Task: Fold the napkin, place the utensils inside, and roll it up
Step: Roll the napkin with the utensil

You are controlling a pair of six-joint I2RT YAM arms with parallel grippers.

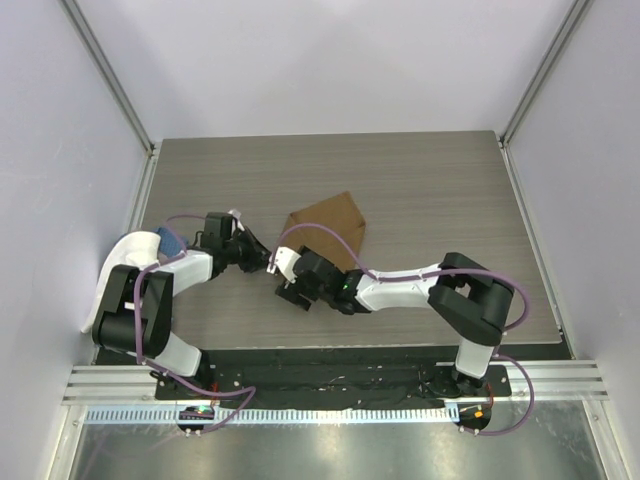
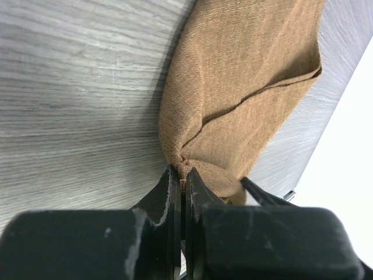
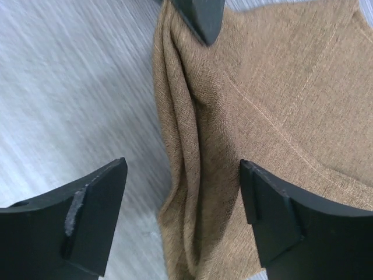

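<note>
Tan-brown, the napkin (image 1: 330, 228) lies on the grey wood-grain table (image 1: 450, 190), a little left of the middle. It is folded, with one point toward the far side. Its near-left corner is drawn out toward the left gripper (image 2: 183, 175). In the left wrist view the jaws of this gripper are pressed together, and a small bunch of the cloth is pinched between their tips. From there the napkin widens away over the table, with one crease running across it.

The right gripper (image 3: 183, 169) hovers just beside the left one, above the gathered left edge of the napkin. Its two fingers (image 3: 93, 216) stand wide apart, one over bare table and one over the cloth, and they hold nothing. I cannot tell whether the fingertips touch the cloth. At the top of the right wrist view, one dark finger of the left gripper sits on the same gathered edge.

A blue cloth (image 1: 170, 240) and a white cloth (image 1: 125, 262) lie at the left edge of the table, beside the left arm. They touch each other and are well apart from the napkin.
</note>
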